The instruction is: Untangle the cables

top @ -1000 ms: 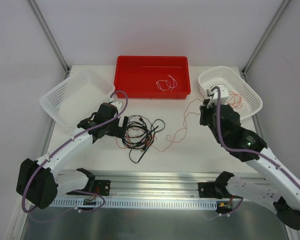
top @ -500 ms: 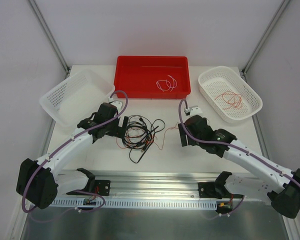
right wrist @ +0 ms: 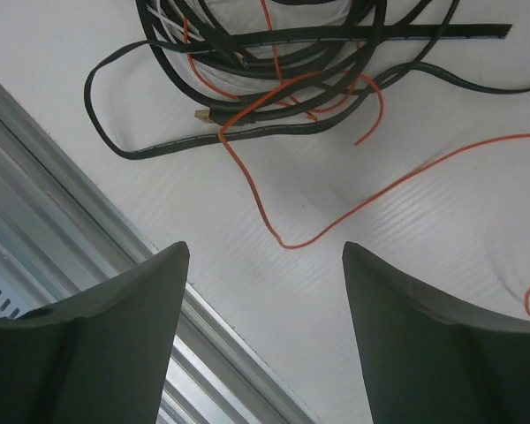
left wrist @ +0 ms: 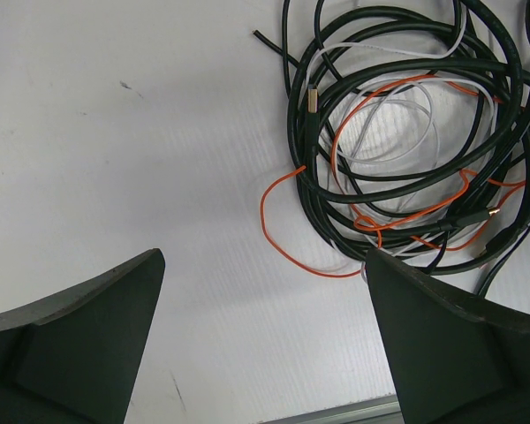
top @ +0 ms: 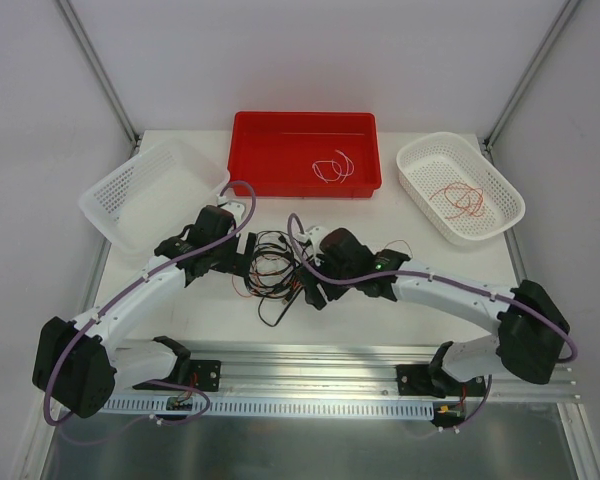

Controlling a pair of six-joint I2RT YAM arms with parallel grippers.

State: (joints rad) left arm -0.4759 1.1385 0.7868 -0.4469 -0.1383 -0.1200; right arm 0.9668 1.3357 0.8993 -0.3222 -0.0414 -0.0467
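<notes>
White worktop [top: 210, 312] w/ grey walls round it; seen from above, a red bin [top: 304, 117] sits at 12 o'clock, a white left basket [top: 130, 195] at 10 and a white right basket [top: 430, 165] at 2. Main tangle [top: 276, 262] of cables lies at the centre of the worktop, between my two arms: several black loops, w/ white and red-orange strands threaded thru them. My left tool [left wrist: 263, 274] hovers at the tangle's 9 o'clock side, fingers wide apart, nothing between them, touching no wire as far as its wrist cam shows. My right tool [right wrist: 263, 256] is at the tangle's 4 o'clock side, fingers apart too and holding nothing. Under it a loose red-orange strand [right wrist: 397, 181] trails off toward approx. 3 o'clock, its other end apparently hooked into the black loops. Progress, my est.: a thin white cable [top: 332, 168] lies alone in the red bin and a red-orange cable [top: 462, 198] alone in the right basket, so two look sorted. The left basket shows no wire I can make out. Most of the job is left: all the black ones, plus at least one white and one or more red-orange, are not yet pulled free. Early-to-mid stage, I'd say.
</notes>
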